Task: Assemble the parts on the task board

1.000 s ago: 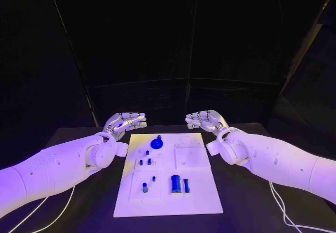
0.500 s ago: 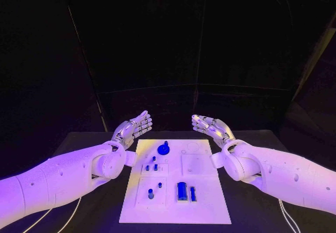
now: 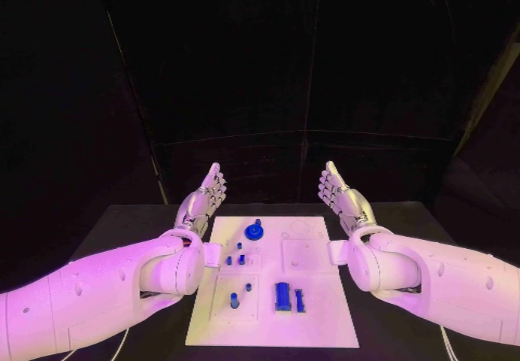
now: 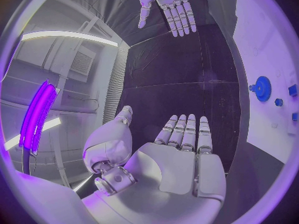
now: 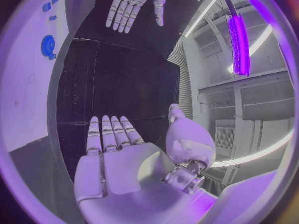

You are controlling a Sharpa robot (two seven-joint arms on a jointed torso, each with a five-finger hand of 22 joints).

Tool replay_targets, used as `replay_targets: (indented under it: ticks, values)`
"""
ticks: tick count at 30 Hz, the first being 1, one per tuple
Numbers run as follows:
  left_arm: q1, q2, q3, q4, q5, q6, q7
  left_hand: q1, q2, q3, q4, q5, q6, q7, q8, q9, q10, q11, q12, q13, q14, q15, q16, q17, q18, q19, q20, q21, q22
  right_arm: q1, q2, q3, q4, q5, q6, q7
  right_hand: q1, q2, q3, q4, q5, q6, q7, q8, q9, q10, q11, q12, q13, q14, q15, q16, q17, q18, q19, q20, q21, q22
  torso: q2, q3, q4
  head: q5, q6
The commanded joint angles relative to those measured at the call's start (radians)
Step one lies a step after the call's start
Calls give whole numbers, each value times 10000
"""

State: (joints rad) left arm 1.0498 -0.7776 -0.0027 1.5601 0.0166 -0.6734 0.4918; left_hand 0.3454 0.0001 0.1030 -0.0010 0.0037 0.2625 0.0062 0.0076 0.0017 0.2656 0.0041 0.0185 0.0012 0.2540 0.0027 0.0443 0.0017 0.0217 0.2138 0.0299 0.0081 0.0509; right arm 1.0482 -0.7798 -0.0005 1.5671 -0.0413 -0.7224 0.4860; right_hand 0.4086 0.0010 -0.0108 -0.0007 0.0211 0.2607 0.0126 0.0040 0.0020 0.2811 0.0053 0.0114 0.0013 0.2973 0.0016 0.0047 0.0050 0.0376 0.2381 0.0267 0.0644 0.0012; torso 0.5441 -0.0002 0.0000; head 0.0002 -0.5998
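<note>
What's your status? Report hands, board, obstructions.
Left hand and right hand open, fingers straight, flanking the board's far end. Board untouched, blue parts on it. Nothing in the way.

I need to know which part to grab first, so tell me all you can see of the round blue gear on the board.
The blue gear is a toothed disc with a raised hub at its centre, plastic by its look. It sits at the far end of the white task board, near the middle of that edge. Whether it lies loose or on a peg cannot be told. Neither hand touches it.
</note>
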Motion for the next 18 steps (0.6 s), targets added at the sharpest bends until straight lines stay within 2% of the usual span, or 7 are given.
replay_targets:
  ticks: [1, 18]
  values:
    - [2, -24, 27, 99, -166, -966, 282, -1132, -1, -1030, 10, -37, -857, -62, -76, -17, -873, -41, -185, -12, -832, -27, -443, -17, -217, -708, -299, -81, -509, 18, -2, 5, 29, 413, -476, 340, -1327, -10, 108, 7, -211, -851, -126, -40, -20, -913, -53, -114, -13, -967, -16, -47, -50, -376, -792, -267, -644, -12, 1, 2, 0, -2, -2]
    - [2, -24, 27, 99, -166, -966, 282, -2290, -1, -1030, 10, -37, -1735, -62, -76, -17, -1748, -41, -185, -12, -1675, -27, -443, -17, -217, -1389, -299, -81, -509, 18, -2, 5, 29, 413, -476, 340, -2677, -10, 108, 7, -211, -1705, -126, -40, -20, -1843, -53, -114, -13, -1952, -16, -47, -50, -376, -1547, -267, -644, -12, 1, 2, 0, -2, -2]
